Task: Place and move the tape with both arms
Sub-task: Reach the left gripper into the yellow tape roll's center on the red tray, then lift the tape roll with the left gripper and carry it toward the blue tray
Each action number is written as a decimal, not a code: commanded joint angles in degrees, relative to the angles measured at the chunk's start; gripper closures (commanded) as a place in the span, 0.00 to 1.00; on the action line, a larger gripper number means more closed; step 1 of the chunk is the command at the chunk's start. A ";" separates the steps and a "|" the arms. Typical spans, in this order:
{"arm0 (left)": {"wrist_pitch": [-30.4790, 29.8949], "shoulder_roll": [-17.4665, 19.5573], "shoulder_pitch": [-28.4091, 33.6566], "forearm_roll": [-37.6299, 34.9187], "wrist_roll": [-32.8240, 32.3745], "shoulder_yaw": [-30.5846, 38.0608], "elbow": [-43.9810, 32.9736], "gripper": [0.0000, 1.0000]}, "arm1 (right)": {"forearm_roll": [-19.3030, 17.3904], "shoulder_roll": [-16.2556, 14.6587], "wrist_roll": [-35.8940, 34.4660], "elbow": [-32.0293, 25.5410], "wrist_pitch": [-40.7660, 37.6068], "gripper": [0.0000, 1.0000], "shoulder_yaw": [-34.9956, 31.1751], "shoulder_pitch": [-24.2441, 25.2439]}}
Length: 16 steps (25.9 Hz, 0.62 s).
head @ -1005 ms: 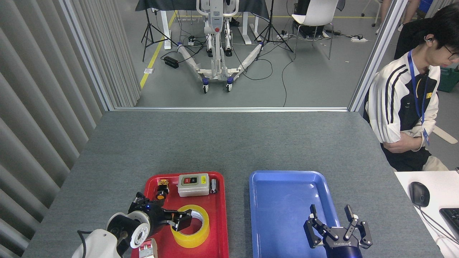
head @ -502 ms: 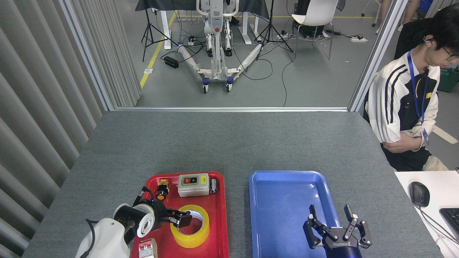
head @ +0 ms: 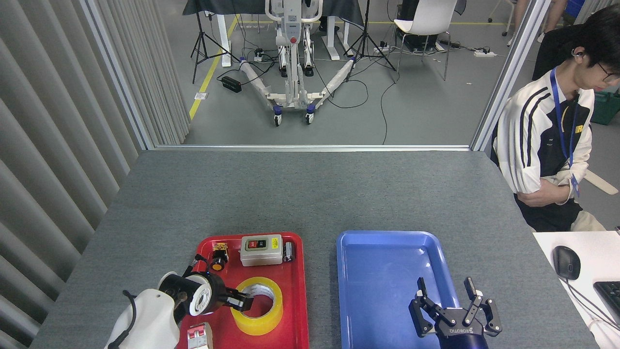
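Views: you have one, from the robot's head.
Facing: forward and down over the worktop (head: 310,194).
Nearness: near edge close; far edge and floor beyond visible.

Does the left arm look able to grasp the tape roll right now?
Probably yes: the left gripper is already at the tape roll's near-left rim in the red tray, with nothing between them.
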 commanded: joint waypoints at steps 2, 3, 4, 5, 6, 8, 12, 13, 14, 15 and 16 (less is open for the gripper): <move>-1.82 -0.38 -0.15 0.07 -0.32 -1.15 0.58 0.79 | 0.00 0.14 0.01 0.06 -0.06 0.00 0.00 0.00; -3.67 -0.38 -0.15 0.16 -0.32 -1.06 0.40 0.92 | 0.00 0.14 0.01 0.06 -0.06 0.00 0.00 0.09; -6.30 -0.38 -0.24 0.34 -0.32 -0.88 0.31 1.00 | 0.00 0.14 0.01 0.06 -0.06 0.00 0.00 0.09; -9.29 -0.47 -0.59 0.51 -0.23 -0.62 0.31 1.00 | 0.00 0.23 -0.07 0.06 -0.06 0.00 0.00 0.09; -11.58 -0.47 -1.20 1.04 -0.14 -0.27 0.40 1.00 | 0.00 0.23 0.01 0.06 -0.06 0.00 0.00 0.09; -14.30 -0.55 -1.82 3.50 0.38 0.96 0.14 1.00 | 0.00 0.31 0.01 0.15 -0.06 0.00 0.00 0.09; -20.19 -2.58 -1.64 13.08 5.04 6.06 -2.94 1.00 | 0.00 0.40 0.01 0.32 -0.06 0.00 0.00 0.09; -23.62 -3.45 -1.47 14.66 7.50 8.17 -3.55 1.00 | 0.00 0.40 0.01 0.32 -0.06 0.00 0.00 0.09; -28.10 -4.77 -1.38 15.19 10.05 10.19 -3.46 1.00 | 0.00 0.40 -0.07 0.32 -0.06 0.00 0.00 0.09; -33.64 -6.27 -1.03 15.54 12.86 12.21 -3.03 1.00 | 0.00 0.40 -0.07 0.32 -0.06 0.00 0.00 0.09; -39.18 -8.11 -0.24 15.81 15.94 14.41 -1.79 1.00 | 0.08 0.40 -0.34 0.32 -0.59 0.00 0.00 0.09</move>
